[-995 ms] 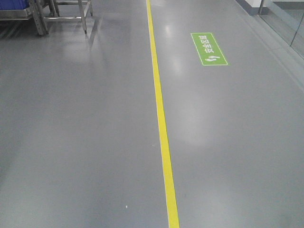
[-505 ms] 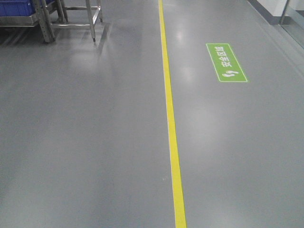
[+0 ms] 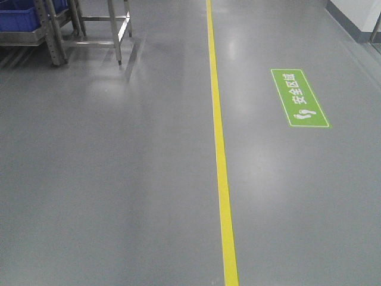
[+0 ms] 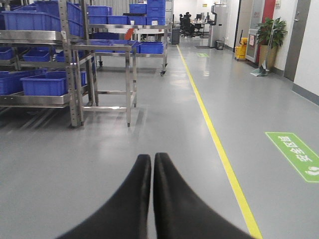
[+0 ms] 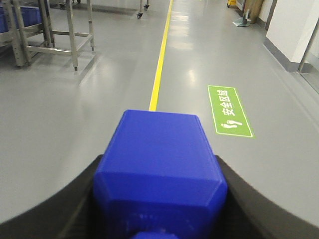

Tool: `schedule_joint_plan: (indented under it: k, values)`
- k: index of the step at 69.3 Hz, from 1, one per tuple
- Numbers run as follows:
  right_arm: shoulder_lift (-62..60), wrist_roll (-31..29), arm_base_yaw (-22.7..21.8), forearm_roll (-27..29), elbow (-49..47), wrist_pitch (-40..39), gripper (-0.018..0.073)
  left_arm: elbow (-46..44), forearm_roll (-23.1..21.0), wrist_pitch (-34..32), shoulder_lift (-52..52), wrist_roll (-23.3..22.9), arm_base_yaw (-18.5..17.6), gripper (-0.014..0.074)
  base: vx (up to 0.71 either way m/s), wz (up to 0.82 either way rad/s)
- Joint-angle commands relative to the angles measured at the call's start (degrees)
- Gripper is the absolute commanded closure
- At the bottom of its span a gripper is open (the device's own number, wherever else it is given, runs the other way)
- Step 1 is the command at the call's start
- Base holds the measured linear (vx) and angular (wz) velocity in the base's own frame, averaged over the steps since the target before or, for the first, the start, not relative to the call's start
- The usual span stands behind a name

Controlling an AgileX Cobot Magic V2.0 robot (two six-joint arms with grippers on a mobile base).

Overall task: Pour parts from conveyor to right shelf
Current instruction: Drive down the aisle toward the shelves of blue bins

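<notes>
Green floor sign point(image 3: 299, 98) has slid down and to the right in the front view since a second ago, and the yellow line point(image 3: 221, 149) has drifted right with it. More of the steel shelf point(image 3: 52, 42) and its blue bins point(image 3: 18, 15) has come into the top left corner. Right now I've got the blue block point(image 5: 158, 144) pinched in the right gripper point(image 5: 160, 174), black jaws hugging it on both sides, held above the grey floor point(image 5: 75, 109) with the yellow line running off ahead of it. Over on the left gripper point(image 4: 152, 159), I'm holding nothing, jaws pressed together tip to tip. From the left wrist I see the shelf off to the left, bins sitting on several levels, a steel stand point(image 4: 112, 50) just beside it, all well apart from both grippers. Farther down the aisle, more racks with blue bins, and a potted plant point(image 4: 271, 32) by the right wall.
</notes>
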Motion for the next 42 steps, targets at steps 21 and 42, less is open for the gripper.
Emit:
schedule_joint_plan:
  k: [21, 42]
  values:
    - [0.7, -0.1, -0.1, -0.2, -1.6, -3.9, 0.0564, -1.1, -0.4, -4.5, -0.7, -0.5, -0.3, 0.0603, 0.7, -0.16]
    - [0.7, -0.1, -0.1, -0.2, -1.6, -3.9, 0.0564, -1.1, -0.4, -4.5, -0.7, -0.5, -0.3, 0.0603, 0.76, -0.17]
